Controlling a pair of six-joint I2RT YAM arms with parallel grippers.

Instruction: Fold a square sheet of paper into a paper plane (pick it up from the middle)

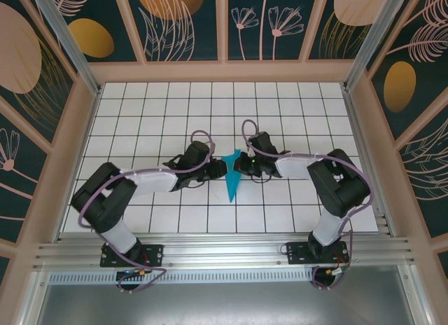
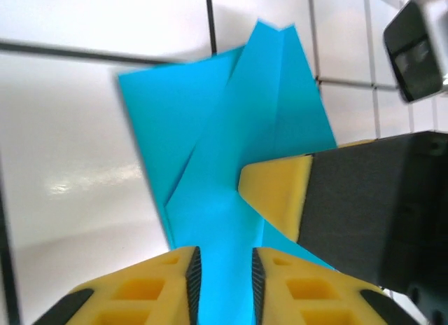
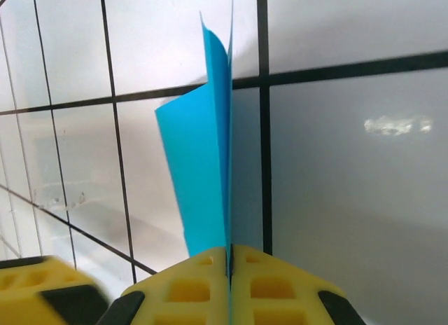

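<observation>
The sheet of paper (image 1: 231, 179), creased into a narrow dart, is held mid-counter (image 1: 140, 115). The right tool (image 3: 229, 258) is clamped on its fold; the left tool (image 2: 224, 262) is parted around it. Wing-folding seems in hand, and a firm left grip is needed next.

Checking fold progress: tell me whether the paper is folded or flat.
Folded: the paper shows overlapping creased layers, seen edge-on as doubled sheets.

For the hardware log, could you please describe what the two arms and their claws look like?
The left arm and right arm have black joint housings, pale grey-white link covers and a lilac cable looping alongside. The left claw and right claw have yellow fingers with cut-out pockets, black pads and a black body.
</observation>
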